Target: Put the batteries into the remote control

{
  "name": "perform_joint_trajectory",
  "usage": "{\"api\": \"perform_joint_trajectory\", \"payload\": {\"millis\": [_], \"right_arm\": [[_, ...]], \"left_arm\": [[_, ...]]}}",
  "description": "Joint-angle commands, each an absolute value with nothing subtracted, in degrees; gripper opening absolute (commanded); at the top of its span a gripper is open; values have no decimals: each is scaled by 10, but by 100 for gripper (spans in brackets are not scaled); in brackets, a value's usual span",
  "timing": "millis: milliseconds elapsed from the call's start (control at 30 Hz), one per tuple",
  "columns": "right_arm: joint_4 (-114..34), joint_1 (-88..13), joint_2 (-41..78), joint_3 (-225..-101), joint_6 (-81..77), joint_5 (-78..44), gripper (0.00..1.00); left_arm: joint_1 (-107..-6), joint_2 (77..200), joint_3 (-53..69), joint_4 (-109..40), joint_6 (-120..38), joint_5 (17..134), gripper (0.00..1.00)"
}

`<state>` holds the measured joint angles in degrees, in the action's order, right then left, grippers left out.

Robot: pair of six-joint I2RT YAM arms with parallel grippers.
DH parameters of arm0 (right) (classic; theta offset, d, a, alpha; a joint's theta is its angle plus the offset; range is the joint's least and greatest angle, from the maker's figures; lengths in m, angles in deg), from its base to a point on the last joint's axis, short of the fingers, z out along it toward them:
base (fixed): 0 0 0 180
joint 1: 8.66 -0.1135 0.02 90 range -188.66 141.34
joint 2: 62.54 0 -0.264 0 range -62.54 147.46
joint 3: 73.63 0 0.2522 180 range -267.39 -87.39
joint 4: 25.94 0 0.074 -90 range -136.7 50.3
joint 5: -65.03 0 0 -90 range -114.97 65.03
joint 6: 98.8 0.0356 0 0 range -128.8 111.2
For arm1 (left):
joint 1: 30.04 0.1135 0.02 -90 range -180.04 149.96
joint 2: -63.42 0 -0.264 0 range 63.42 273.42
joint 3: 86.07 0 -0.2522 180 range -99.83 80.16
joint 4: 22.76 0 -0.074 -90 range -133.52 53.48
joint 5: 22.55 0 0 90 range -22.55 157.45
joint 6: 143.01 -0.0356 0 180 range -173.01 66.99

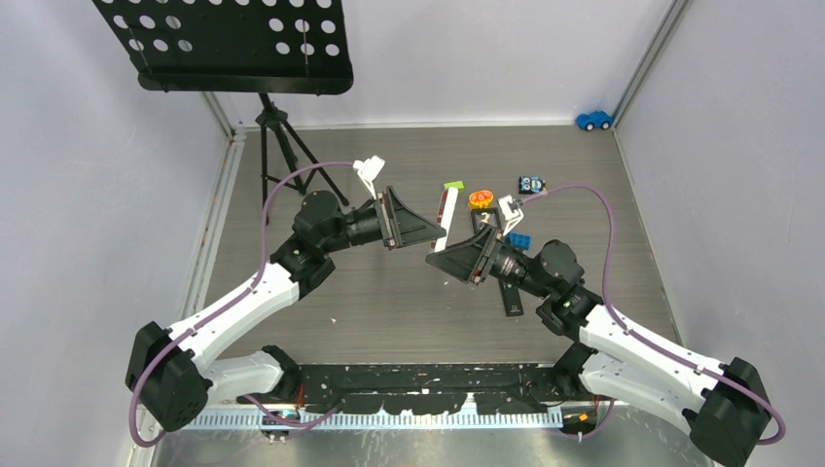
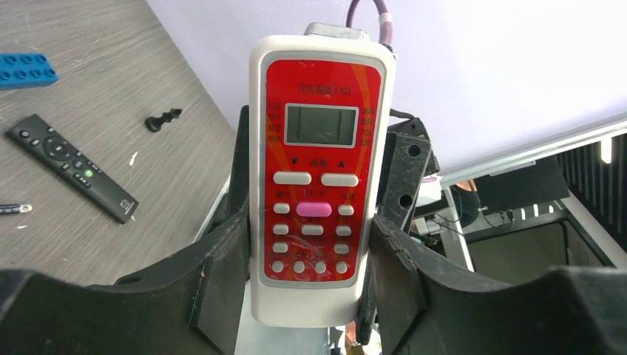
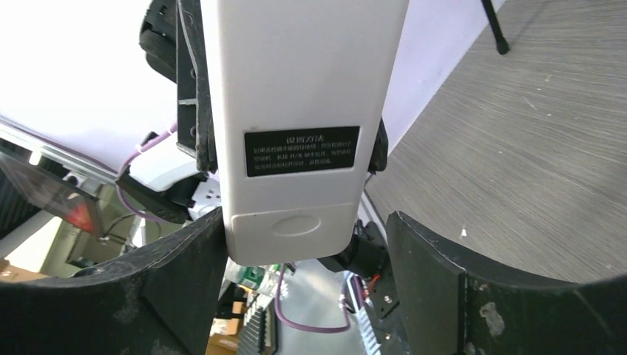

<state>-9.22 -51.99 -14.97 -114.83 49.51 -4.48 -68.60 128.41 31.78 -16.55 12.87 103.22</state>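
Looking from above first, I see the white remote control [image 1: 448,216] held up in the air over the middle of the table [image 1: 389,316], a little toward the far edge, with both arms meeting at it. The left gripper [image 1: 438,231] comes from the left side and the right gripper [image 1: 435,257] from the right, at the near end of the remote control. In the left wrist view the red button face looks at the camera, and the left fingers [image 2: 222,274] are pressed on its two long edges, so this gripper is closed on it. Down on the table lie a slim black remote [image 2: 74,166], a blue brick [image 2: 26,70] and a black knob [image 2: 163,120]. The batteries I cannot pick out for sure; a thin dark piece [image 2: 13,209] may be one, but it is too small to tell. In the right wrist view the plain white back shows, with a black label [image 3: 302,151] and under it the battery cover [image 3: 294,224], in place, with an oval thumb dent. The right jaws stand wide around this end: one seems to touch the corner, the other is clearly apart, so nothing is gripped. I judge the shell light, stiff and smooth, so rather slippery. The long edges are the safe hold, and the cover probably wants a push on the dent, sliding toward the end.
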Motion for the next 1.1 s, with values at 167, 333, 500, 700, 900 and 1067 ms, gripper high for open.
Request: {"api": "perform_joint_trajectory", "payload": {"millis": [167, 333, 500, 700, 900, 1067], "right_arm": [[3, -521, -98, -1184, 518, -52, 62], [-9, -522, -86, -1191, 510, -60, 41], [-203, -524, -88, -1248, 402, -73, 26], [-462, -583, -37, -1364, 181, -148, 22], [-580, -650, 36, -1447, 65, -235, 17], [-635, -688, 83, -1494, 8, -310, 17]], "left_arm": [[-684, 1282, 325, -82, 159, 1058, 35], [-685, 1277, 324, -110, 140, 1046, 46], [-681, 1248, 310, -246, 40, 985, 73], [-642, 1221, 297, -352, -23, 961, 82], [-603, 1214, 295, -390, -33, 985, 82], [-598, 1225, 280, -468, -54, 966, 74]]}}
